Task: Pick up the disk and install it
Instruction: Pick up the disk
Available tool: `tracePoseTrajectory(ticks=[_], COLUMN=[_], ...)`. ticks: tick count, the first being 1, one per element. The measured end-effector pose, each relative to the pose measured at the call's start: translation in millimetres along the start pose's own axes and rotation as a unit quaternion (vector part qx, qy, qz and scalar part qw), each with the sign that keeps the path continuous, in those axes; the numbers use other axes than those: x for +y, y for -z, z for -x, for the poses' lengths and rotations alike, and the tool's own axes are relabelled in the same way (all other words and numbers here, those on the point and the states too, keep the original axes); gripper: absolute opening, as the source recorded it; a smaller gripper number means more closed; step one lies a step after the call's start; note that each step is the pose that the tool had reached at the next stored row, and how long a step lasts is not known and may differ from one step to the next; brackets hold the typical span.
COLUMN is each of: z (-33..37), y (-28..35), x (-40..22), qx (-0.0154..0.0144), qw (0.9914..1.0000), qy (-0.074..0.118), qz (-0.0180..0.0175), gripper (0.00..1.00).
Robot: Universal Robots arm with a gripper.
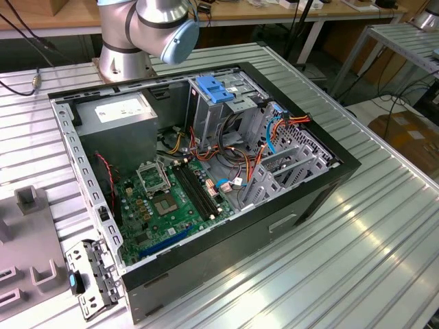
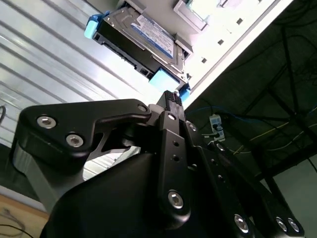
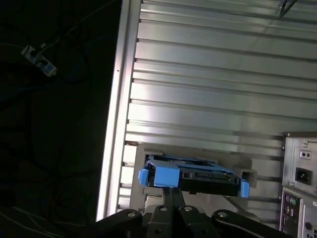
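Claw (image 2: 172, 96) above white-labelled disk (image 2: 141, 34)

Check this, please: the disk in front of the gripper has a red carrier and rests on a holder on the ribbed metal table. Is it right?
Not quite. The carrier is blue, not red; the first wrist view shows it. The rest holds: the disk rests on a holder on the ribbed metal table, in front of the gripper.
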State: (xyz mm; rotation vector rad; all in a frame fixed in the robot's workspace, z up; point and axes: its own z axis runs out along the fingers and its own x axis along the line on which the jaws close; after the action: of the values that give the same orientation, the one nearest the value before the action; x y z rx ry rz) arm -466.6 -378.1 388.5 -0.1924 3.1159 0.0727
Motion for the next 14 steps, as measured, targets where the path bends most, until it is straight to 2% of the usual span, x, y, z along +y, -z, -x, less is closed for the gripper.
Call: tracePoseTrajectory(ticks=[3, 4, 5, 6, 13, 14], z=[0.0, 0.0, 0.0, 0.0, 0.0, 0.0], y=[0.0, 0.0, 0.0, 0.0, 0.0, 0.0], x=[0.0, 0.0, 0.0, 0.0, 0.0, 0.0], qx=[0.0009, 0.0017, 0.0029, 0.0032, 0.0048, 0.0048], qw=[0.99980, 0.99925, 0.99805, 0.99746, 0.99438, 0.99436], qy=[0.020, 0.039, 0.062, 0.071, 0.106, 0.106], qz=[0.0004, 0.0008, 0.0014, 0.0015, 0.0023, 0.0023], gripper=[0.11, 0.11, 0.11, 0.11, 0.11, 0.11])
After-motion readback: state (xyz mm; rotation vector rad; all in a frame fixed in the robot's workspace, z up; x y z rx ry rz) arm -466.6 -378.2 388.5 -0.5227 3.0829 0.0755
